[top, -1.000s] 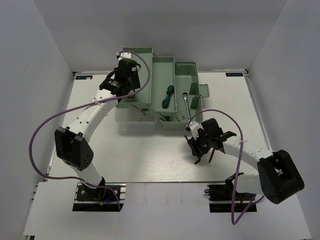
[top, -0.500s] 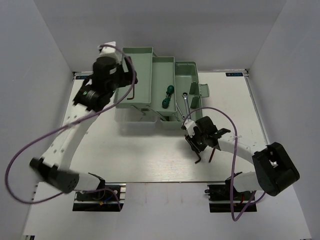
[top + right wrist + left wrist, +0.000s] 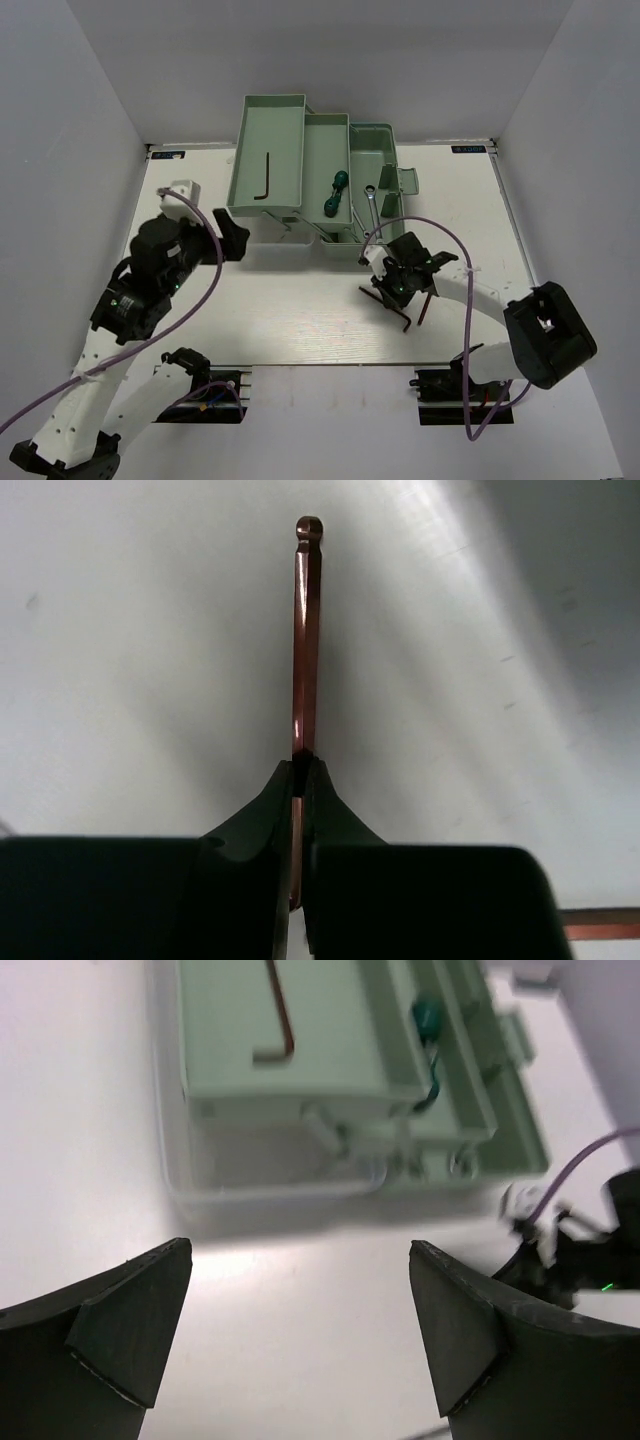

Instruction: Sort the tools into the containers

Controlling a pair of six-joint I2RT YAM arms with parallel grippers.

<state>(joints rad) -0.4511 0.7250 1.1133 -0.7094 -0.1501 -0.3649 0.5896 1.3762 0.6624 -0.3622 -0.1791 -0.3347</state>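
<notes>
The mint-green toolbox [image 3: 372,143] stands folded out at the back of the table. One dark hex key [image 3: 266,176] lies in its left tray [image 3: 215,1055]. A green-handled screwdriver [image 3: 333,194] lies in the middle tray and a silver wrench [image 3: 370,202] in the right part. My left gripper [image 3: 236,240] hangs open and empty over bare table in front of the box [image 3: 300,1330]. My right gripper [image 3: 390,293] is low on the table, shut on a reddish-brown hex key [image 3: 307,630] lying there [image 3: 303,770].
A second hex key [image 3: 423,308] lies on the table just right of the right gripper, its end showing in the right wrist view [image 3: 600,921]. The toolbox's clear lid [image 3: 268,230] lies under its left tray. White walls enclose the table.
My left arm has drawn back from the left tray toward the near left, its gripper opening and leaving a hex key in the tray. My right gripper has closed on the hex key on the table.
</notes>
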